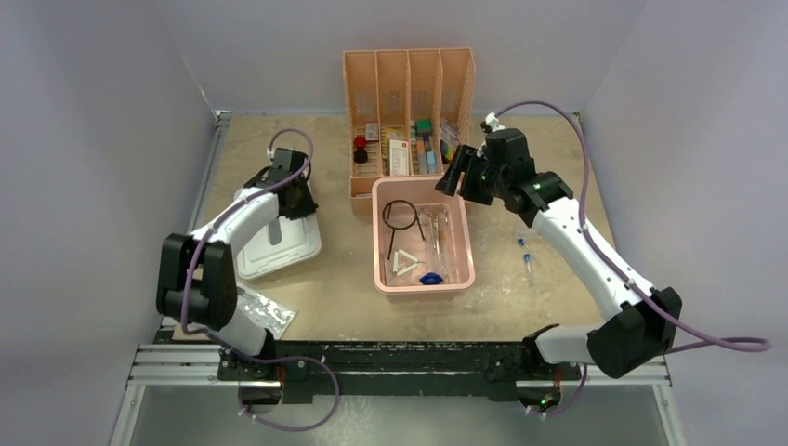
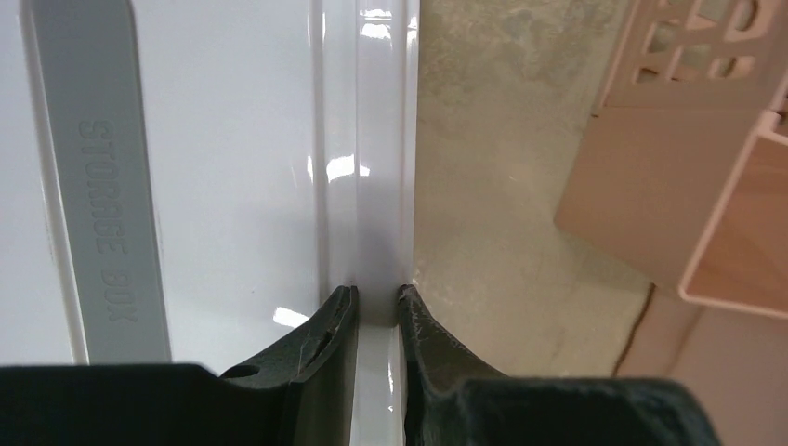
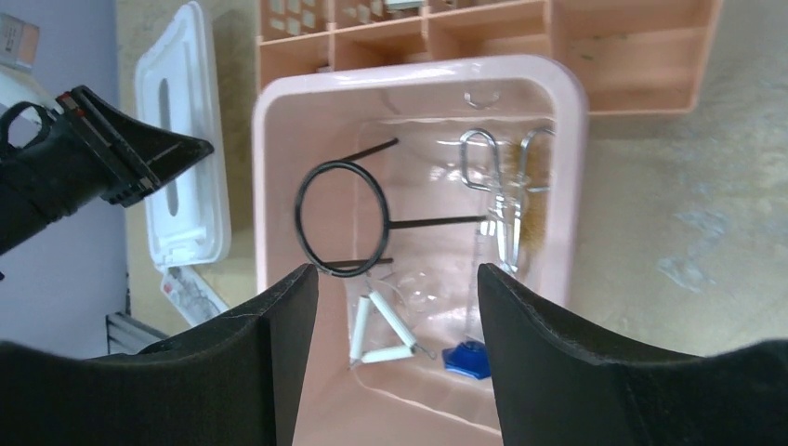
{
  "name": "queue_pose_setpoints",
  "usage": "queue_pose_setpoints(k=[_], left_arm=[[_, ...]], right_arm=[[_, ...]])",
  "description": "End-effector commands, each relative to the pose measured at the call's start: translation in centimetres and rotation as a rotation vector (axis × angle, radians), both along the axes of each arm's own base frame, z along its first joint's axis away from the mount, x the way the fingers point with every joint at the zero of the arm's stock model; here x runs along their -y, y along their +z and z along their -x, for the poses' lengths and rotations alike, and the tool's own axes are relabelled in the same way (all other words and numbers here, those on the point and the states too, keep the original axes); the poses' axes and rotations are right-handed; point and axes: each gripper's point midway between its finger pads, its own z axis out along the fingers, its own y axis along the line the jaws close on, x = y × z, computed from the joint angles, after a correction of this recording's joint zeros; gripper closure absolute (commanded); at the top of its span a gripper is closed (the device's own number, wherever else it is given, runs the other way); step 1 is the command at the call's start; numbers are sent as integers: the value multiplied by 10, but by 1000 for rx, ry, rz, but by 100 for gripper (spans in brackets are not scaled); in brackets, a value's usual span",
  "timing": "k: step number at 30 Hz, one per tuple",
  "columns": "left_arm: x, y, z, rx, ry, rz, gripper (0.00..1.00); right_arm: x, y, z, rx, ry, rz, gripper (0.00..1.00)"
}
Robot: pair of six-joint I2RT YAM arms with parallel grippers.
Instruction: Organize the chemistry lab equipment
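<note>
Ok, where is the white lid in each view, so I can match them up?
Top external: white lid at left, left of the pink bin.
Left wrist: fills the picture's left half.
Right wrist: upper left, beside the bin.
Shared landmark: the peach organizer, in all three.

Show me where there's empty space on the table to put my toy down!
The bare table between the white lid and the pink bin is free, and so is the strip in front of the bin. Right of the bin, only two small blue-capped tubes lie there. The bin itself and the peach organizer are crowded.
</note>
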Motion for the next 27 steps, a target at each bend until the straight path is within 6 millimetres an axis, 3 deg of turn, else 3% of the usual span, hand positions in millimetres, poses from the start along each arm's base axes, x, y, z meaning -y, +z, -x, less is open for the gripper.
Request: queue_pose_setpoints(k=[1,8,13,19,27], left_arm=[[14,42,-3,175,9,128,93],[47,81,15,273,-57,347,94],[52,105,27,361,-93,402,95],[57,119,40,417,-131,449,96],[61,127,53,447,-146,500,96]], right_arm=[[-36,42,-9,112,103,-80,34],[-92,46,-7,114,229,-138,33],[-143,48,-9,102,316,-176,35],[-202,38,-21,99,362,-135,35],[-247,20,-30,15,342,-197,35]])
